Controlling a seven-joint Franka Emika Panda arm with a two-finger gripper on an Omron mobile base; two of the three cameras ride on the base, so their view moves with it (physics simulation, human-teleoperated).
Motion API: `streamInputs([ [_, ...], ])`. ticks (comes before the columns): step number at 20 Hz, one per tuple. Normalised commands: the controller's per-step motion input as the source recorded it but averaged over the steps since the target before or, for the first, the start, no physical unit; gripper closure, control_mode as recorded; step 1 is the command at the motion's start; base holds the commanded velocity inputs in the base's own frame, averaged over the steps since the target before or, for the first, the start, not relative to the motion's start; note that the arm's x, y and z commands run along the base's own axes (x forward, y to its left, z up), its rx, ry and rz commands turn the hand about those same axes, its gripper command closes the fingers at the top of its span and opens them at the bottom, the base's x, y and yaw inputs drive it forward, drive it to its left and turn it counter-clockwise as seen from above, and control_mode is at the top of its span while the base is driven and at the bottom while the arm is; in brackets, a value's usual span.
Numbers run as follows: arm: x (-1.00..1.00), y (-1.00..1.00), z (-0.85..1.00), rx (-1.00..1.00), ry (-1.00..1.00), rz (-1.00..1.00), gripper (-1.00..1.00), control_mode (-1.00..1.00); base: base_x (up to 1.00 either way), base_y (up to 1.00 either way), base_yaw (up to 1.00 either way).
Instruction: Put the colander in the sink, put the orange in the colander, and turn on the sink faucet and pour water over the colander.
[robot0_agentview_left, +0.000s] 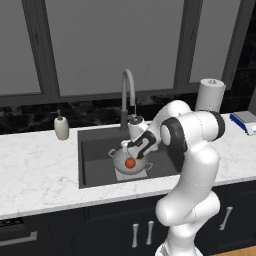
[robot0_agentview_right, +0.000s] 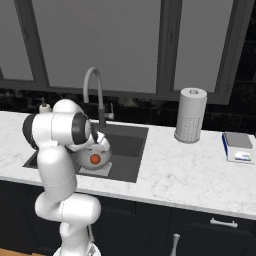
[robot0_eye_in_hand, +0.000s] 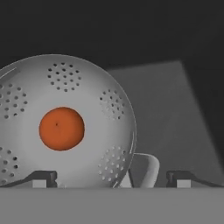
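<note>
The silver-grey colander (robot0_agentview_left: 119, 161) (robot0_agentview_right: 103, 157) (robot0_eye_in_hand: 87, 87) sits in the dark sink (robot0_agentview_left: 95, 155) (robot0_agentview_right: 127, 145), on the lighter square patch (robot0_eye_in_hand: 175, 109). The orange (robot0_agentview_left: 130, 163) (robot0_agentview_right: 94, 159) (robot0_eye_in_hand: 61, 128) lies in the bottom of the colander. My gripper (robot0_agentview_left: 134, 148) (robot0_eye_in_hand: 111, 177) hangs just above the colander's rim, open, with nothing held; its fingertips (robot0_eye_in_hand: 43, 176) stand wide apart, and one loop handle shows between them. The gooseneck faucet (robot0_agentview_left: 127, 90) (robot0_agentview_right: 92, 82) arches behind the hand. No water shows at its spout.
A beige soap dispenser (robot0_agentview_left: 61, 126) stands left of the sink. A paper towel roll (robot0_agentview_left: 209, 95) (robot0_agentview_right: 190, 115) and a flat blue-and-white object (robot0_agentview_left: 245, 121) (robot0_agentview_right: 238, 147) sit on the white marble counter (robot0_agentview_left: 40, 170) to the right. Dark windows rise behind.
</note>
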Motion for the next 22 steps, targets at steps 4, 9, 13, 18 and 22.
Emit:
streamInputs([
  [4,-0.02,-0.57,0.16,0.04,-0.13,0.14,-1.00,-1.00,0.00,0.00,0.00],
  [9,-0.02,-0.51,0.24,0.05,-0.19,0.16,-1.00,-1.00,0.00,0.00,0.00],
  [13,0.00,-0.24,0.44,0.08,-0.25,0.18,-1.00,-1.00,0.00,0.00,0.00],
  [18,0.00,-0.20,0.57,0.09,-0.29,0.20,-1.00,-1.00,0.00,0.00,0.00],
  [22,0.06,-0.15,0.65,0.12,-0.26,0.14,-1.00,-1.00,0.00,0.00,0.00],
])
